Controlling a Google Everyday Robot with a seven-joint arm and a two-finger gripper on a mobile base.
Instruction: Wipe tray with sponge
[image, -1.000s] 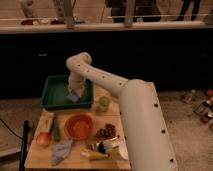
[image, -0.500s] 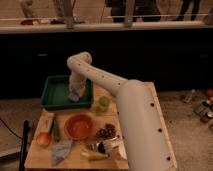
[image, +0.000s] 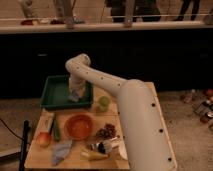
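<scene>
Wooden table (image: 38, 158), green tray (image: 54, 95), end effector (image: 76, 89) inside, sponge (image: 73, 97) beneath.

A wooden counter (image: 36, 157) is seen before a dark wall (image: 165, 55), which is topped by a pale ledge (image: 150, 26). A grey floor (image: 185, 135) is dimly lit. The hand (image: 75, 94) is held low over the counter's far left part.

No text, label, brand or number can be read on anything on the bench (image: 33, 157). The end effector (image: 75, 95) is down inside the tray (image: 52, 83).
</scene>
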